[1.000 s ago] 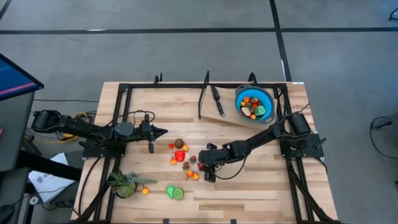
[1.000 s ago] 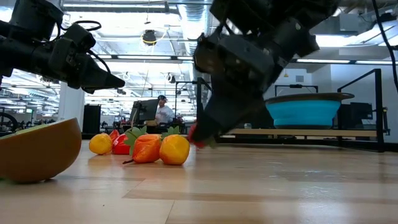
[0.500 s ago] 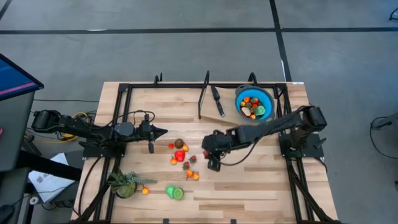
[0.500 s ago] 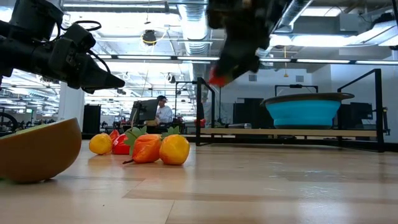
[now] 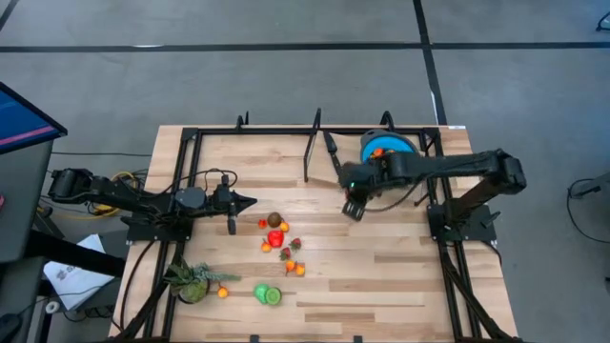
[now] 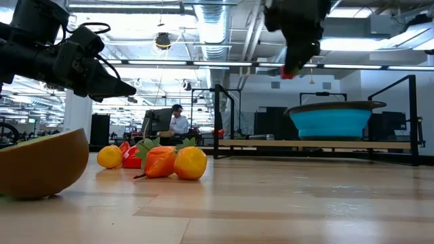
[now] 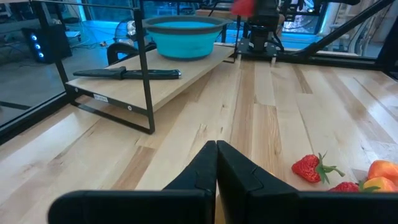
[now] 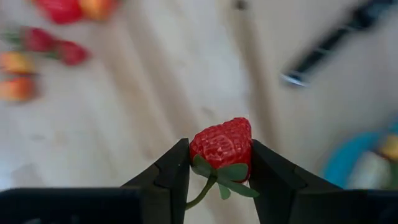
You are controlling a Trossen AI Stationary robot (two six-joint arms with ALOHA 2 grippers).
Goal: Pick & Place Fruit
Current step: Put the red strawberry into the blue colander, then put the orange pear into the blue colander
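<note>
Wooden table (image 5: 381, 276): I have the right gripper (image 5: 355, 208) clamped on a strawberry (image 8: 222, 144), airborne just beside the blue bowl (image 5: 389, 147); left gripper (image 5: 250, 201) closed, farther off.

A dark robot gripper (image 6: 293, 68) hangs high above the pale wooden tabletop (image 6: 271, 203) with a small red fruit (image 6: 289, 72) pinched at its tip, up and to the left of the blue bowl (image 6: 337, 122) on its raised wooden shelf (image 6: 319, 144). A second dark gripper (image 6: 125, 88), its fingers closed to a point, hovers at upper left above a cluster of small orange and red toy fruits (image 6: 163, 161). A large brown rounded fruit half (image 6: 42, 166) sits close at the left edge, and a person (image 6: 178, 122) sits in the room behind.
</note>
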